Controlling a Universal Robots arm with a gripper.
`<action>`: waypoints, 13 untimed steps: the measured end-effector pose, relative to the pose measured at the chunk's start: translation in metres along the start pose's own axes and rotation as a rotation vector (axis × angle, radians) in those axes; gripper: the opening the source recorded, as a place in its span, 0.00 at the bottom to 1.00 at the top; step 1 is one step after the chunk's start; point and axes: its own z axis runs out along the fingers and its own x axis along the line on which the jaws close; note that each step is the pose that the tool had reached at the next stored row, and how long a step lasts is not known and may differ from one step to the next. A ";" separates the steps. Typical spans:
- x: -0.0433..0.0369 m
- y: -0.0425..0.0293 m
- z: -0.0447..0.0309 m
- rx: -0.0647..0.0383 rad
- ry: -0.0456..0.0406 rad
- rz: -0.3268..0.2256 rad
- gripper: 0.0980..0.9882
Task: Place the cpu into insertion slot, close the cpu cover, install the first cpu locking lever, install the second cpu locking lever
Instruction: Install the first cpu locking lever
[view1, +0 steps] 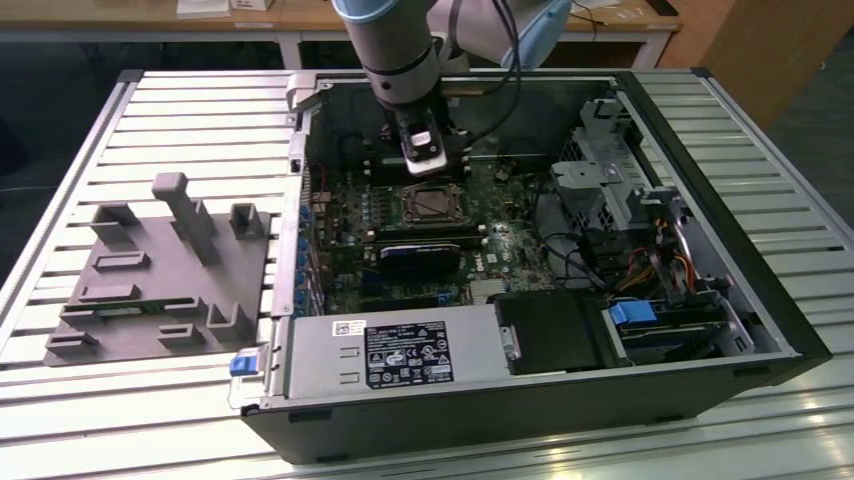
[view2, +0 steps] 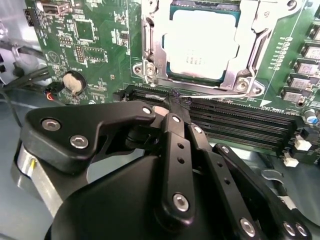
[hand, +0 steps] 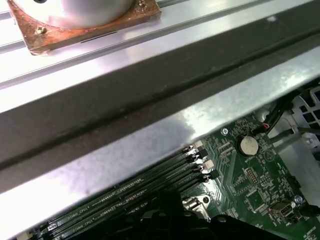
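In the exterior view I see the arm reaching down into the open case (view1: 747, 300), which lies on the slatted table (view1: 200, 110). The gripper (view1: 430, 170) hangs just beside the slot (view1: 430, 203), on the side away from the camera, over the middle of the board (view1: 521, 240). A grey fixture (view1: 154, 270) sits on the table at the exterior view's left, apart from the case. The power supply (view1: 387, 355) lies along the case's near side.

In the second wrist view the cpu (view2: 200, 45) lies flat in the slot. The cover (view2: 152, 55) is down over its edges, and the silvery top shows through the window. A thin wire lever (view2: 215, 93) runs along the slot's edge, between it and the memory slots (view2: 235, 122). My fingers (view2: 177, 145) are drawn together, with their tips right at the lever's end. I cannot tell whether the wire is pinched between them. A coin battery (view2: 73, 82) sits on the green board, apart from the slot.

In the first wrist view I look across the case's bright metal wall. Past it, on the table slats, is a round metal part on a copper-coloured plate (hand: 85, 20). Inside the wall I see the memory slots and the battery.
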 end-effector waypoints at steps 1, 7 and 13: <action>0.0001 -0.0002 0.0006 0.003 -0.0022 0.004 0.01; 0.0009 -0.0005 0.0034 0.019 -0.0146 0.022 0.01; 0.0030 0.0029 0.0045 0.021 -0.0168 0.027 0.01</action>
